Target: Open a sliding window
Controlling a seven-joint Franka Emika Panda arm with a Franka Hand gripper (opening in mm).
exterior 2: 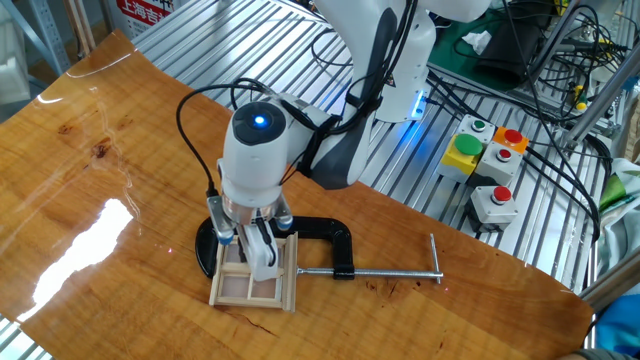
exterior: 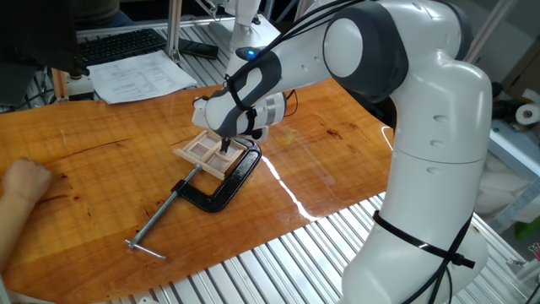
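Lying directly beneath the gripper point(exterior 2: 258, 262), the small pale wooden sliding window point(exterior 2: 254, 278) was touched near its far end; the fingers were shut.

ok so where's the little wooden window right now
The small pale wooden sliding window lies flat on the glossy wooden table, directly under the robot's hand, held in the black metal C-clamp whose silver screw extends away from it.

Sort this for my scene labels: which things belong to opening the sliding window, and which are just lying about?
In the job:
sliding window
gripper, down on the window
black C-clamp, at the window's frame

Lying about:
papers
keyboard
button box
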